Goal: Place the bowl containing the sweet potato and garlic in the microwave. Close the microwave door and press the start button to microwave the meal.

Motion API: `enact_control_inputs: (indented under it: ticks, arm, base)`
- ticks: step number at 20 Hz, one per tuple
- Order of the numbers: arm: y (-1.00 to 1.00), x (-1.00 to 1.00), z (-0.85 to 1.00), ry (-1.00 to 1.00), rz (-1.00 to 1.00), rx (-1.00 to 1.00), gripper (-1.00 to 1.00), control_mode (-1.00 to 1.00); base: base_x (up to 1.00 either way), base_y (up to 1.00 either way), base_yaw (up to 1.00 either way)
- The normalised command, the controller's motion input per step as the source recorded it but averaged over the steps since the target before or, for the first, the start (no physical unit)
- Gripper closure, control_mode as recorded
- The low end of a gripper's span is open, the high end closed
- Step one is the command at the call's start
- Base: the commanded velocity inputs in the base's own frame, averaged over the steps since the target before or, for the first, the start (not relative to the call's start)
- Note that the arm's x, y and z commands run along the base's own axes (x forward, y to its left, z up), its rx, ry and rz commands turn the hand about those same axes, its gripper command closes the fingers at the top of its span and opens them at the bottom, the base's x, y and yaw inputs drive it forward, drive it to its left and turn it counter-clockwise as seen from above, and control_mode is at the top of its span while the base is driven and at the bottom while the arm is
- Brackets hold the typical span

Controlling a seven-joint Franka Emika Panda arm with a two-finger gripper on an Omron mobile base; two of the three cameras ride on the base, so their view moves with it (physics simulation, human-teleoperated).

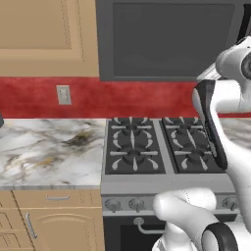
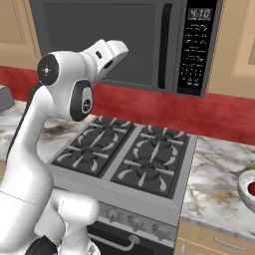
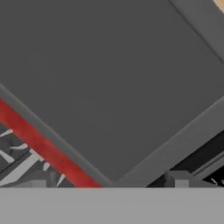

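Our fingers [image 3: 176, 178] stand wide apart with nothing between them, two small grey stubs rising at the bottom of the hand view, close before the microwave door [image 3: 113, 83]. The gripper [image 2: 119, 50] is raised in front of the door's dark window, on its right half. The door [image 2: 99, 42] looks shut flush against the microwave [image 2: 149, 45], so we judge the bowl is not yet inside; the pale bowl itself is at far right with the reddish sweet potato in it, but the garlic is nowhere for us to point at.

The door is a stiff, broad panel on a hinge, and we expect it to swing easily once pulled. The place to take hold is the long black bar handle [image 2: 162, 47] just left of the keypad strip [image 2: 195, 47]; it looks smooth and rigid, so the fingers should close around it and not press on the flat window, which offers no grip.

Below lies the gas stove [image 2: 124, 154] with raised grates that a low elbow could catch. On the marble counter [image 2: 219, 169] at far right sits a pale bowl with a red item [image 2: 249, 189], likely the one to be microwaved. A wall outlet [image 1: 63, 94] sits on the red backsplash [image 1: 49, 95]
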Motion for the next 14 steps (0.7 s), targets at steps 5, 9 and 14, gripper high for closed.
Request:
enact_control_inputs:
  ticks: [5, 9, 14]
  arm:
    - [-0.91, -0.98, 0.0, 0.0, 0.22, 0.02, -1.0, -1.0]
    - [-0.8, -0.7, 0.0, 0.0, 0.22, 0.02, -1.0, -1.0]
    - [-0.44, -0.05, 0.0, -0.02, 0.1, 0.0, -1.0, -1.0]
  base:
    - [0.0, 0.0, 0.0]
    - [0.0, 0.0, 0.0]
    - [0.0, 0.0, 0.0]
